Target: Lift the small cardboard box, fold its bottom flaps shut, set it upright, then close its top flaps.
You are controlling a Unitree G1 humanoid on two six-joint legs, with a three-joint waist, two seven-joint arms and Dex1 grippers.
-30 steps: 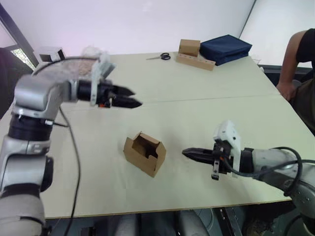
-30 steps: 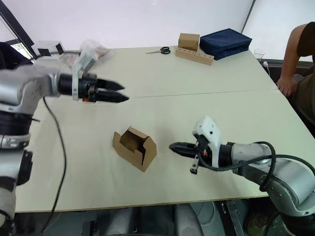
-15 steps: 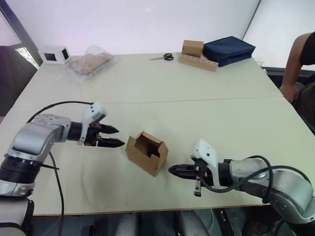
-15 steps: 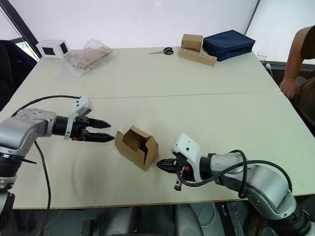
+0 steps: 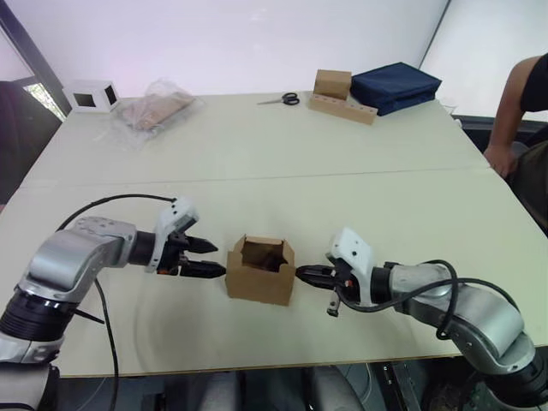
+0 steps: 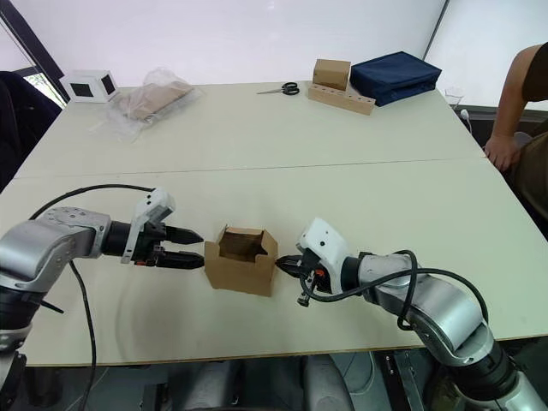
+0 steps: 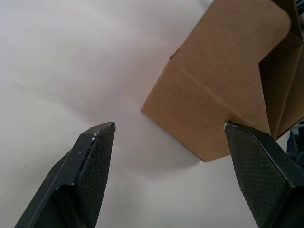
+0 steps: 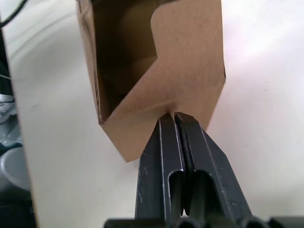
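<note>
Here the small cardboard box [image 5: 260,271] sits between the grippers, top flaps [image 6: 242,242] up. The right gripper [image 8: 175,118], fingers pressed together, touches its edge; the left gripper [image 7: 166,133], fingers spread, points at its side. Beyond lie scissors [image 6: 278,88] and a navy bag [image 6: 396,74].

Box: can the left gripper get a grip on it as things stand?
Probably not. The left gripper is open, its tips right beside the box, with bare table between them. The right gripper, shut, presses the opposite side.
</note>
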